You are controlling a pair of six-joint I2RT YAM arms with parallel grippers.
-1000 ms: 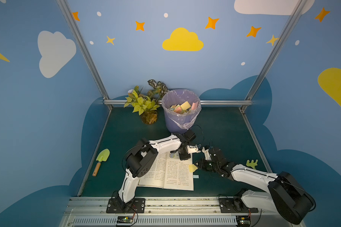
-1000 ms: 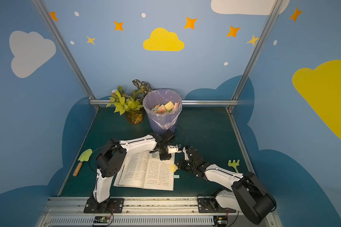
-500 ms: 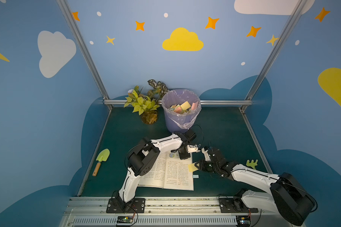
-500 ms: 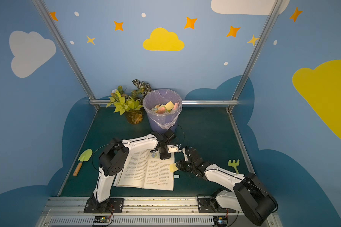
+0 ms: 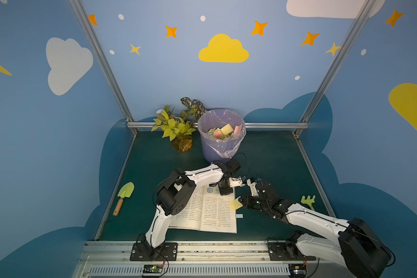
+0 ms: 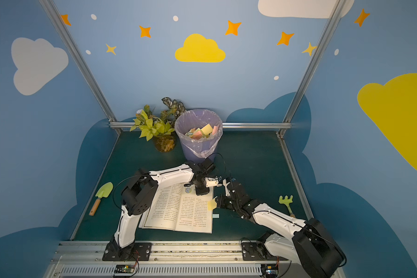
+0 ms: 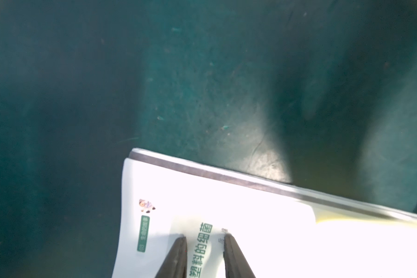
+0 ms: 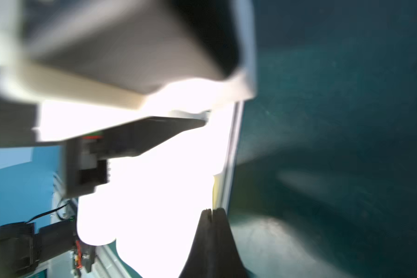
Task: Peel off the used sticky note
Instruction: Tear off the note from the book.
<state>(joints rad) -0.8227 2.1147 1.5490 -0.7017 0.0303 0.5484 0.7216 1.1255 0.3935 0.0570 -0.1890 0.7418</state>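
Right wrist view: right gripper (image 8: 211, 211) clenched on the edge of the yellow sticky note (image 8: 215, 190). Note sits at the outer edge of the open book (image 5: 217, 216), on the page nearer the right arm, overhanging the table (image 5: 270, 154). Left gripper (image 7: 205, 237): jaws narrowly parted, tips on the page's top corner, grasping nothing.

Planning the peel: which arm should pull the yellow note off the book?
Right: the right end effector is shut on the yellow paper sticky note; the left end effector pins the open white book.
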